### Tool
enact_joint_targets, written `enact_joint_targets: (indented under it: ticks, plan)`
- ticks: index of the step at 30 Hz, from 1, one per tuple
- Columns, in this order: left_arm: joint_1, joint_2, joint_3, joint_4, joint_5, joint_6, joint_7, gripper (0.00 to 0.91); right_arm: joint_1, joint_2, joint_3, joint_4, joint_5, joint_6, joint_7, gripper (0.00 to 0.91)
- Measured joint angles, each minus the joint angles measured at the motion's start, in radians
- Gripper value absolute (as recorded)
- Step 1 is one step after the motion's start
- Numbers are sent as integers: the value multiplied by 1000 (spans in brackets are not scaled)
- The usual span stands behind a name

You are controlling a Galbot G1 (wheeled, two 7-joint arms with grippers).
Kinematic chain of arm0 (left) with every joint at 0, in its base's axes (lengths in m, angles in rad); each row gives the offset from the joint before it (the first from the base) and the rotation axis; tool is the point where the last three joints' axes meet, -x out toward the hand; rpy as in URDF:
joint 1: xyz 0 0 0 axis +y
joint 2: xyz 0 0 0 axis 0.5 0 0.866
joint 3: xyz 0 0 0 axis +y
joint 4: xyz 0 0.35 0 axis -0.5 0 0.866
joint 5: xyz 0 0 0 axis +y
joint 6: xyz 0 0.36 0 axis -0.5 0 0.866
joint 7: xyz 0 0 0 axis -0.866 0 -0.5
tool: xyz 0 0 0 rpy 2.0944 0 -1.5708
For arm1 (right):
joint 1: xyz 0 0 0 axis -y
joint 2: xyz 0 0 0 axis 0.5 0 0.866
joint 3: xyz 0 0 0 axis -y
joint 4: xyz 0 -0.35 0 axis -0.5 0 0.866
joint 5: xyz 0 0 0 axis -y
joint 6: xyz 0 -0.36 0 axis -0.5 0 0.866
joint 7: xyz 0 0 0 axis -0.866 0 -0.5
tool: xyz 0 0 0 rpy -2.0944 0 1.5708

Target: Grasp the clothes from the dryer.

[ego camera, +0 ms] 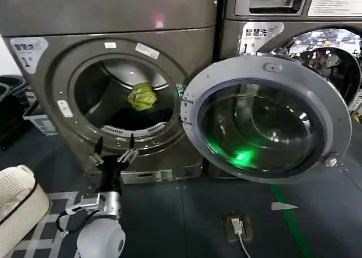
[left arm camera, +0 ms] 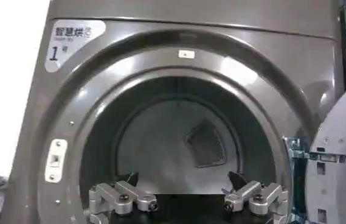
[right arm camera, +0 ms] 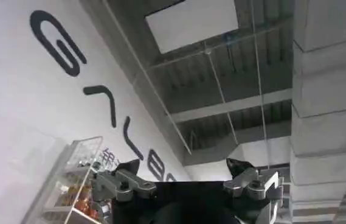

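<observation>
While hanging just below the dryer [ego camera: 113, 65] porthole, left gripper [ego camera: 113, 147] jaws apart, holding nothing. Clothes [ego camera: 142, 97] inside drum, yellow-green lump atop dark fabric, well behind fingertips. Door [ego camera: 266, 119] swung wide to the right, blocking nothing. Basket [ego camera: 17, 204] at left, cable plug [ego camera: 236, 227] on floor. Right gripper [right arm camera: 185, 176] aimed at ceiling, jaws apart, empty.

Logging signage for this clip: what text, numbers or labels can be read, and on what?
"1": white label on the dryer, under Chinese characters too blurred to read.
"1": label on the neighbouring machine.
Large dark wall lettering: cut off, unreadable.
Small stickers on the dryer's rim: too small.
</observation>
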Motion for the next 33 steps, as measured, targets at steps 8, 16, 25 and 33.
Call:
enact_joint_targets:
  ticks: [8, 16, 25, 33]
  plan:
    - [-1, -2, 0, 0, 1, 1, 2, 907, -2, 0, 4, -2, 2, 1, 0, 907]
    - [-4, -1, -3, -1, 0, 1, 6, 907, -10, 4, 9, 9, 1, -4, -1, 907]
    - [-69, -11, 11, 62, -34, 11, 31, 907, -22, 3, 25, 16, -16, -13, -11, 907]
    - [-286, -43, 27, 302, -52, 2, 59, 907, -27, 3, 37, 14, -20, -10, -17, 907]
